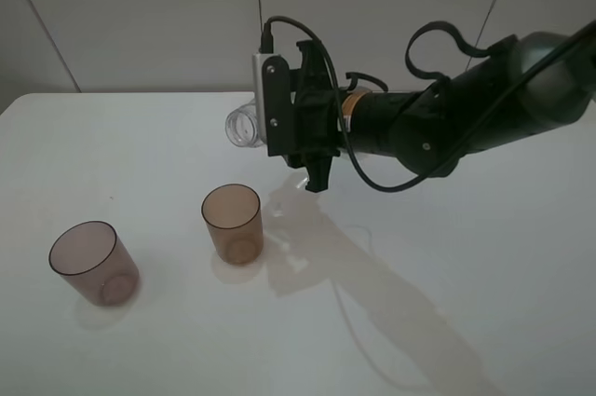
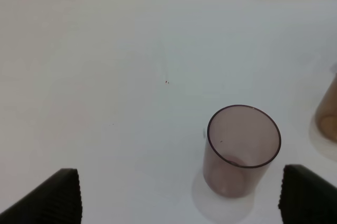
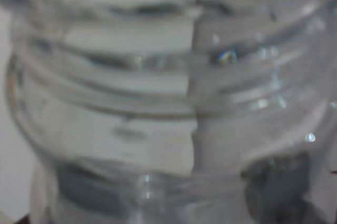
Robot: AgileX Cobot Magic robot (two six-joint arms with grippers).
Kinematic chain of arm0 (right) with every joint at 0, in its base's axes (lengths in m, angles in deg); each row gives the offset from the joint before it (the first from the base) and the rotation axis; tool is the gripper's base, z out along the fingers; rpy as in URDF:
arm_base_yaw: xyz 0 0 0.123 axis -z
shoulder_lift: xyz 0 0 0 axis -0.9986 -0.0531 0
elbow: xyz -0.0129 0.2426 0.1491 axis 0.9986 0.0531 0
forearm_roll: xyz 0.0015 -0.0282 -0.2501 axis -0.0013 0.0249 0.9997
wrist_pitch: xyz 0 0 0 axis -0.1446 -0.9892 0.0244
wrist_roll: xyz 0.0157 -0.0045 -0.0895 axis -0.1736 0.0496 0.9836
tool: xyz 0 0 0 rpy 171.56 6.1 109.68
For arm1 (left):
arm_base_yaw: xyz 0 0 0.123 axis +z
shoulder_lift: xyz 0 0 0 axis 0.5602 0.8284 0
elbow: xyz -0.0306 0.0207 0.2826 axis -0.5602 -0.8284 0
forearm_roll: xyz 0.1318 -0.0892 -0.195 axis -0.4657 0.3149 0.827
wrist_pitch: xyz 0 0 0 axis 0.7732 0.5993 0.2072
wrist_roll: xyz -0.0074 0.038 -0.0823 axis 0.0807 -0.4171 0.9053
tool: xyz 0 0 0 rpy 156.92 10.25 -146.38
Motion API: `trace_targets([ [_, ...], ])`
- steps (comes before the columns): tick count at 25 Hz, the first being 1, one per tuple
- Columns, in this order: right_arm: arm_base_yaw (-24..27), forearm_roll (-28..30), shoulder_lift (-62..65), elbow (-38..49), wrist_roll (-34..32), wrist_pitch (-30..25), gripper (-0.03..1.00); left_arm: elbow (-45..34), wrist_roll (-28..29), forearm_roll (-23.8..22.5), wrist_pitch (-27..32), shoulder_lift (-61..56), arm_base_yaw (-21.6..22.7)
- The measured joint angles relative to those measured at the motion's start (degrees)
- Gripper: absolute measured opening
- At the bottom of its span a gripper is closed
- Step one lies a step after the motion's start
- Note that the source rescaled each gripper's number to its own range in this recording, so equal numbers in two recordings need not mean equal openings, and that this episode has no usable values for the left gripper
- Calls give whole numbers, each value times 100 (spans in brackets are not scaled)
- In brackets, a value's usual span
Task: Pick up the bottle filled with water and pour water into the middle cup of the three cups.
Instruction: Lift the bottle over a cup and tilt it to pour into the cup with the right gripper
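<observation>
My right gripper (image 1: 312, 126) is shut on the clear bottle (image 1: 244, 126) and holds it on its side in the air, its open threaded neck pointing left. The neck is above and beyond the amber-brown middle cup (image 1: 233, 222), which stands upright on the white table (image 1: 447, 256). The bottle (image 3: 168, 97) fills the right wrist view. I see no stream of water. The pinkish-mauve cup (image 1: 93, 261) stands to the left. In the left wrist view it (image 2: 242, 150) is between the open fingers of my left gripper (image 2: 181, 195), farther off. The dark-grey cup is out of view.
The amber cup shows at the edge of the left wrist view (image 2: 329, 113). The right arm (image 1: 466, 116) and its cable reach in from the right, casting a shadow on the table below. A grey wall stands behind the table's far edge.
</observation>
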Motion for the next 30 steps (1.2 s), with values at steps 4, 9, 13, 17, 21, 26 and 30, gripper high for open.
trace_targets([
  [4,-91,-10,-53,0,48,160,0,0,0,0,0,0,0],
  [9,-234,-306,-213,0,696,190,0,0,0,0,0,0,0],
  [13,-266,-455,-213,0,875,217,0,0,0,0,0,0,0],
  [17,-266,-474,-213,0,965,217,0,0,0,0,0,0,0],
  [21,-266,-479,-213,0,1017,245,0,0,0,0,0,0,0],
  [26,-266,-777,-263,0,1311,400,0,0,0,0,0,0,0],
  [30,-266,-948,-392,0,1590,415,0,0,0,0,0,0,0],
])
